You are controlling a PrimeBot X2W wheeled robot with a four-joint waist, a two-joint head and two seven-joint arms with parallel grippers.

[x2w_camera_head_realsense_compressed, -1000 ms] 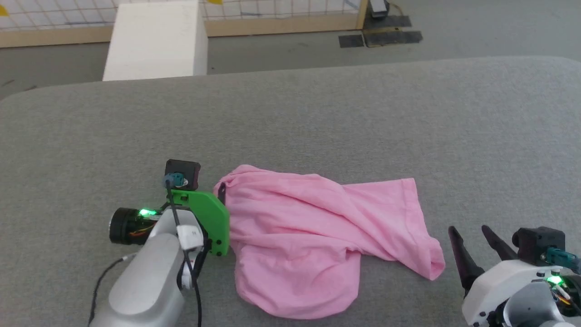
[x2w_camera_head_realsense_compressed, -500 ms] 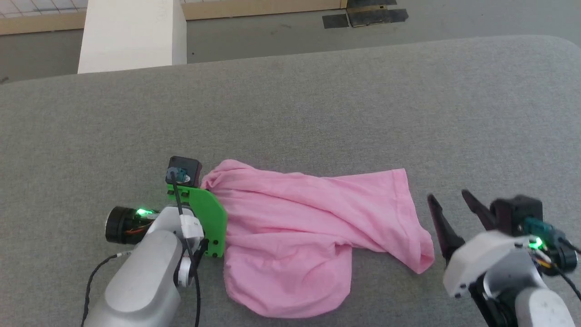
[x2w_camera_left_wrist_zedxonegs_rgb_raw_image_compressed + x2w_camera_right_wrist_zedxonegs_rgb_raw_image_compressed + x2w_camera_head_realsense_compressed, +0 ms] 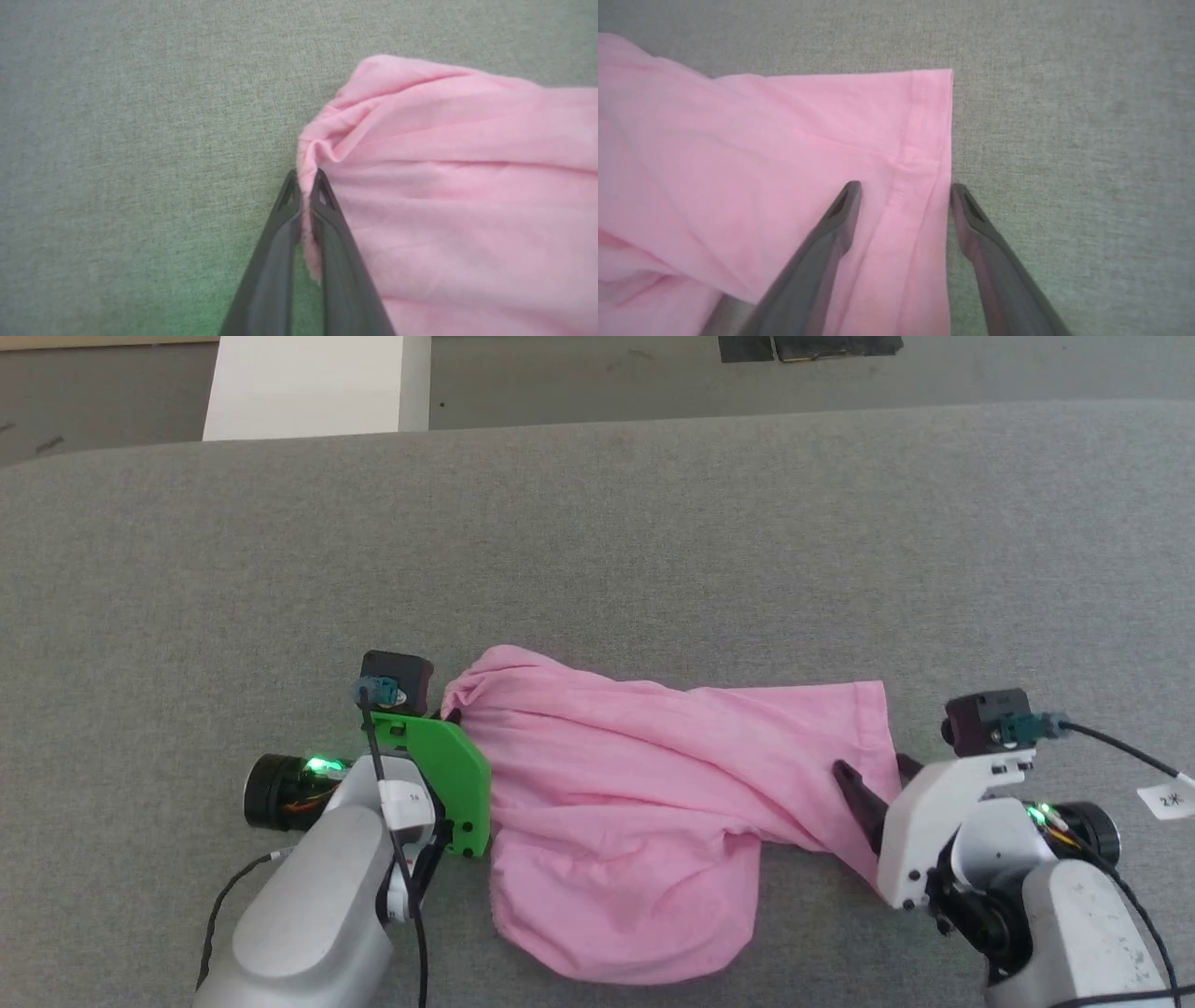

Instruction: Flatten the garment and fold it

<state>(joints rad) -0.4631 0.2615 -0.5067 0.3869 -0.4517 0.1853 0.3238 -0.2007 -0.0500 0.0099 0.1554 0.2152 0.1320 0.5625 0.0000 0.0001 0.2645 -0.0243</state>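
Note:
The light-pink garment [image 3: 635, 803] lies crumpled on the grey surface, with a rounded lobe toward the near side and a stitched hem at its right end. My left gripper [image 3: 306, 179] is shut on the garment's [image 3: 458, 186] bunched left edge, cloth pinched between its dark fingers. In the head view that gripper [image 3: 455, 717] is mostly hidden behind its green bracket. My right gripper [image 3: 903, 189] is open and straddles the hemmed right edge of the garment [image 3: 784, 154]: one finger over the cloth, the other at the hem's outer side. It shows at the cloth's right end [image 3: 873, 775] in the head view.
The grey padded surface [image 3: 653, 541] stretches wide around the cloth, with a rounded far edge. Beyond it are a white box [image 3: 313, 383] on the floor and dark mats [image 3: 808, 345] at the top.
My right gripper has moved down and left to the garment's right hem and now straddles it. The head camera has tilted and shifted. The left gripper has closed on the cloth.

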